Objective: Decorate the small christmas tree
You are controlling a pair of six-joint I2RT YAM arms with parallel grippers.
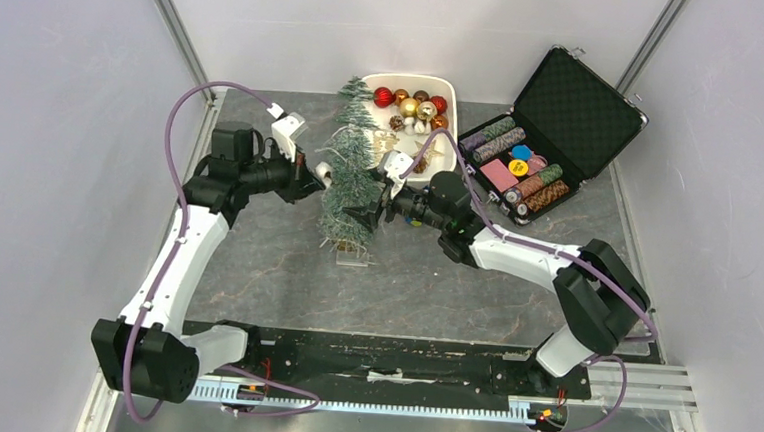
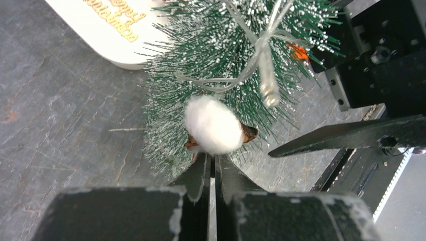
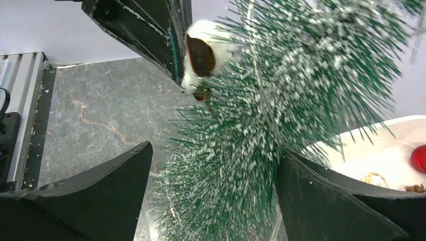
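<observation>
The small christmas tree point(image 1: 350, 174) stands upright on its clear base point(image 1: 353, 256) mid-table, frosted green, with a thin clear light wire point(image 2: 261, 65) draped over its branches. My left gripper point(image 1: 318, 178) is at the tree's left side, jaws shut point(image 2: 212, 161) on a white cotton-ball ornament point(image 2: 213, 125) that presses into the bristles. The same ornament point(image 3: 201, 50) shows brown at its back in the right wrist view. My right gripper point(image 1: 370, 211) is open wide, its two fingers straddling the tree's lower branches point(image 3: 213, 150); one finger point(image 2: 351, 134) shows in the left wrist view.
A white tray point(image 1: 452, 88) with red, gold and copper baubles sits right behind the tree; its rim point(image 3: 382, 130) is close to my right finger. An open black case point(image 1: 577, 108) of poker chips lies at the back right. Grey walls close in both sides.
</observation>
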